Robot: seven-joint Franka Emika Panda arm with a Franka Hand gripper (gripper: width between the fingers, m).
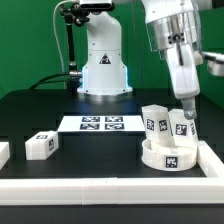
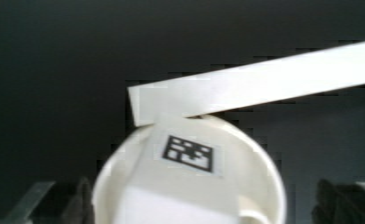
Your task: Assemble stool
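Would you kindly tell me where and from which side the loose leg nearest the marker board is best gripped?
Probably grip the loose leg across its two flat side faces, coming straight down from above: it lies alone on the table, low and blocky, with room either side.

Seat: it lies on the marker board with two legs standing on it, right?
Not on the marker board. The exterior view shows the seat lying beside it, in the corner of the rails on that view's right, with two legs standing on it.
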